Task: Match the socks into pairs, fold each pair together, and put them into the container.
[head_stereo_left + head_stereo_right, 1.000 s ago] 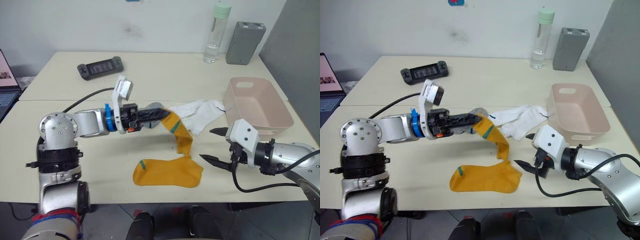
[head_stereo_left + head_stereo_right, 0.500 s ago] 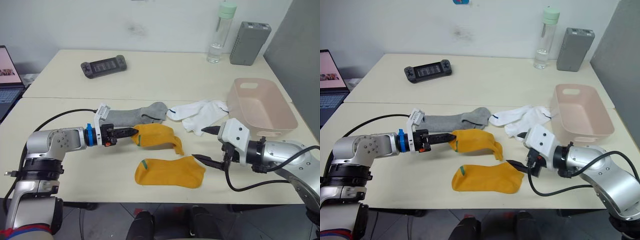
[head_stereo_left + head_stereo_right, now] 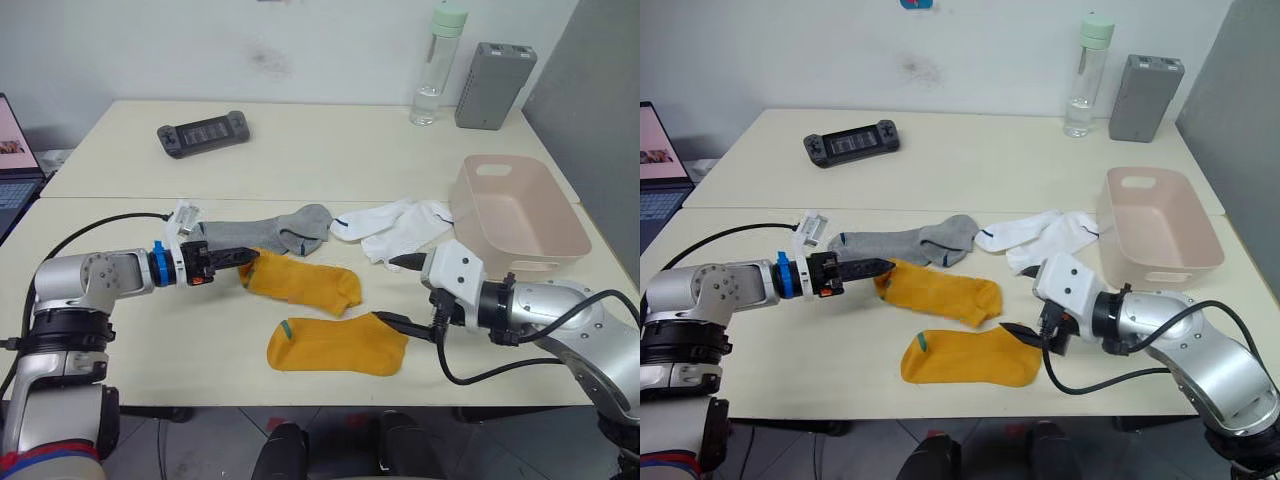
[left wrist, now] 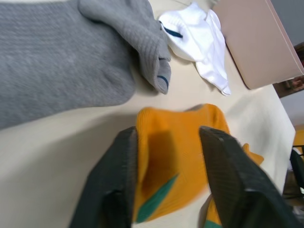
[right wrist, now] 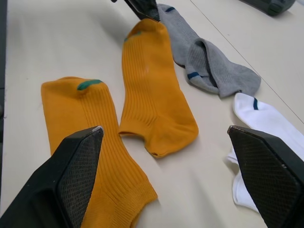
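Two orange socks lie flat near the table's front: one (image 3: 300, 283) slanting, the other (image 3: 335, 343) in front of it. My left gripper (image 3: 240, 258) is open, its fingers (image 4: 124, 156) standing either side of the slanting sock's left end. My right gripper (image 3: 388, 290) is wide open at the right end of the front sock (image 5: 95, 142), holding nothing. The grey socks (image 3: 270, 232) and the white socks (image 3: 400, 225) lie bunched behind the orange ones. The pink container (image 3: 510, 215) stands at the right with nothing in it.
A black game controller (image 3: 203, 133) lies at the back left. A water bottle (image 3: 432, 65) and a grey box (image 3: 494, 72) stand at the back right. A laptop (image 3: 10, 140) sits at the far left edge. A black cable trails from each arm.
The left gripper carried the hanging orange sock down and to the left, laid it flat, and its fingers opened. The right gripper shifted a little to the left, still open.
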